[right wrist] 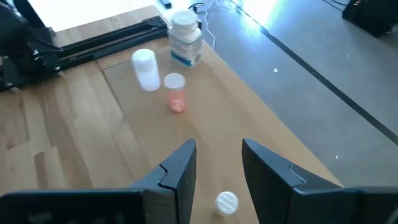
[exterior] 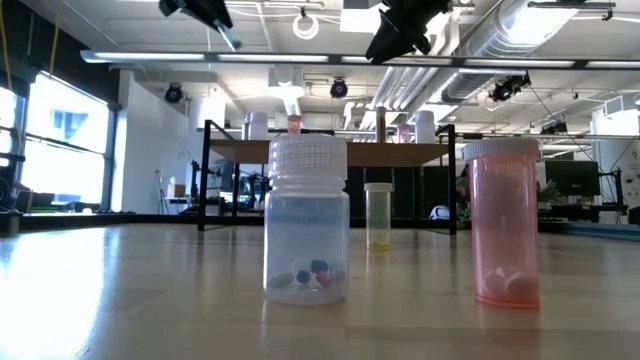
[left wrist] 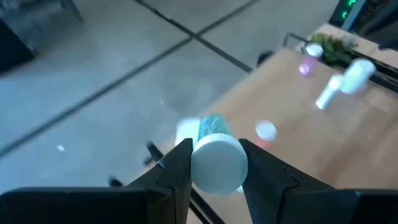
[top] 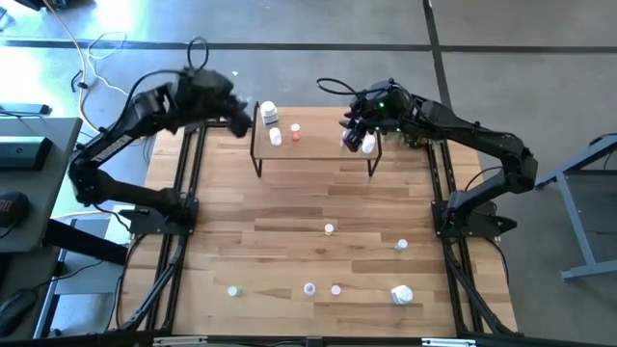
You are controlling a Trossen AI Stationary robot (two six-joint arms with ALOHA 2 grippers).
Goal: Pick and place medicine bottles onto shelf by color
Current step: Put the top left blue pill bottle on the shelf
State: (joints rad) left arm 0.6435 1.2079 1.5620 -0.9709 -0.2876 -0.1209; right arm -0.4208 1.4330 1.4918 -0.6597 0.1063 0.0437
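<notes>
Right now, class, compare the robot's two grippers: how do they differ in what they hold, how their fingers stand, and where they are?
The left gripper is shut on a white-capped bottle; the right gripper is open and holds nothing. The left gripper is at the left end of the shelf; the right gripper is over its right end. Both are dark, two-fingered, and raised above the shelf.

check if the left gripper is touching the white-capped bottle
Touching. The left wrist view shows the left gripper with both fingers pressed against the cap of the white-capped bottle, no gap either side.
</notes>
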